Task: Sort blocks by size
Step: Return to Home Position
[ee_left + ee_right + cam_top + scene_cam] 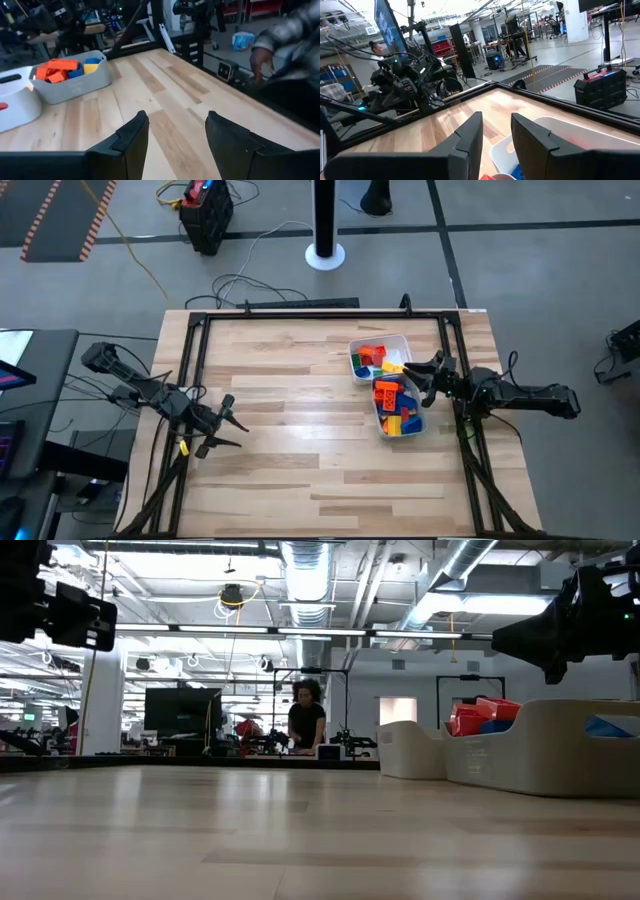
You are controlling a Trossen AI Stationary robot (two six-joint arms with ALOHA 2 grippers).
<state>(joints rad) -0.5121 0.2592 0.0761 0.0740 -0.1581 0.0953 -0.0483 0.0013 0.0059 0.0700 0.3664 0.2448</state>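
left arm (150, 392): black, jointed | right arm (520, 395): black, cabled | jaws: dark, angular

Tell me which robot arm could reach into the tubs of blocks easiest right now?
Probably the right arm. The right gripper hangs open right beside the two tubs holding the blocks. The left gripper, also open, sits far off across the table.

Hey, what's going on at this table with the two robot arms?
The robot is sorting toy blocks by size, and it looks about done. Every block in view lies in one of the two tubs on the right side of the table. The right gripper hangs open and empty above the tubs. The left gripper, also open and empty, hovers over bare wood on the left.
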